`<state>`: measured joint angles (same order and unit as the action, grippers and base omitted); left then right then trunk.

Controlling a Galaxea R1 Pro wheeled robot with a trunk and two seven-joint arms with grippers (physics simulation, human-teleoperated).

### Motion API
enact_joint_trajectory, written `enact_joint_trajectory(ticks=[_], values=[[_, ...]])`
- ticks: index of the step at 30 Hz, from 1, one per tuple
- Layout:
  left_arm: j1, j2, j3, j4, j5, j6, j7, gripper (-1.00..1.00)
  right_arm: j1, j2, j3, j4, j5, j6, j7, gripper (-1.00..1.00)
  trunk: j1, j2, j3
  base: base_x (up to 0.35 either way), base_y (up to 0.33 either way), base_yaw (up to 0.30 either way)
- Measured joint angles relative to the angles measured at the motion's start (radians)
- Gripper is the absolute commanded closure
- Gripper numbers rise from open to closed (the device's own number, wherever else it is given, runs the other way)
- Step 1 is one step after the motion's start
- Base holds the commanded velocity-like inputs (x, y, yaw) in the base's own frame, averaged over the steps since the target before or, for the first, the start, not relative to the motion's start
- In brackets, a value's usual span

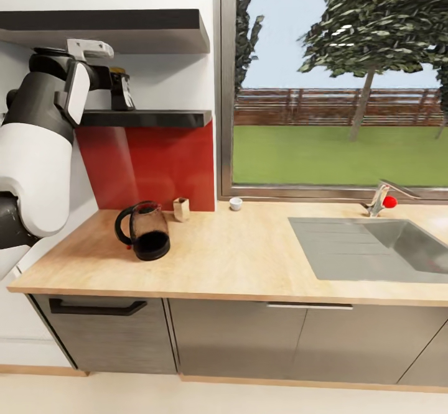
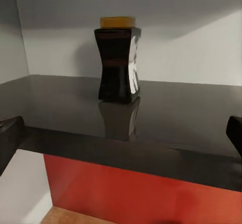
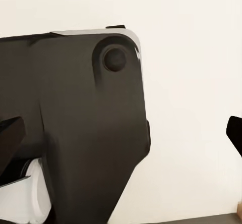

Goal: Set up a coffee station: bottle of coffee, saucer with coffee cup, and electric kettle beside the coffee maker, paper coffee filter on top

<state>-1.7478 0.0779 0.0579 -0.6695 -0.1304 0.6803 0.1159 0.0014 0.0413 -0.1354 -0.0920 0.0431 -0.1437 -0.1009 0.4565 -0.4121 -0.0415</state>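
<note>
The bottle of coffee, dark with a yellow lid, stands upright on the dark kitchen shelf. My left gripper is open at the shelf's front edge, short of the bottle, one fingertip at each side of the wrist view. From the head, the left gripper is level with the bottle. On the kitchen countertop the electric kettle stands at the left. Behind it are the pale paper coffee filter and the white coffee cup. My right gripper is open and holds nothing. The coffee maker and saucer are out of view.
A second shelf hangs close above the bottle. A red backsplash sits under the lower shelf. A steel sink and faucet take the counter's right side, under a large window. A dark robot part lies before the right wrist.
</note>
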Motion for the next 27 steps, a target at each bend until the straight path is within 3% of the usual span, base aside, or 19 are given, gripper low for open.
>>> enact_joint_trajectory(ticks=[8,27], values=[[0.000,0.002,0.000,0.022,0.000,-0.001,-0.003,-1.00,0.000,0.000,0.000,0.003,0.000,0.000,-0.002,-1.00,0.000,0.000,0.000,0.277,0.058,0.000],[-0.016,0.000,0.006,0.067,-0.001,0.003,-0.035,-1.00,0.000,0.000,0.000,0.003,0.000,0.000,-0.002,-1.00,0.001,0.000,0.000,0.011,0.002,0.000]])
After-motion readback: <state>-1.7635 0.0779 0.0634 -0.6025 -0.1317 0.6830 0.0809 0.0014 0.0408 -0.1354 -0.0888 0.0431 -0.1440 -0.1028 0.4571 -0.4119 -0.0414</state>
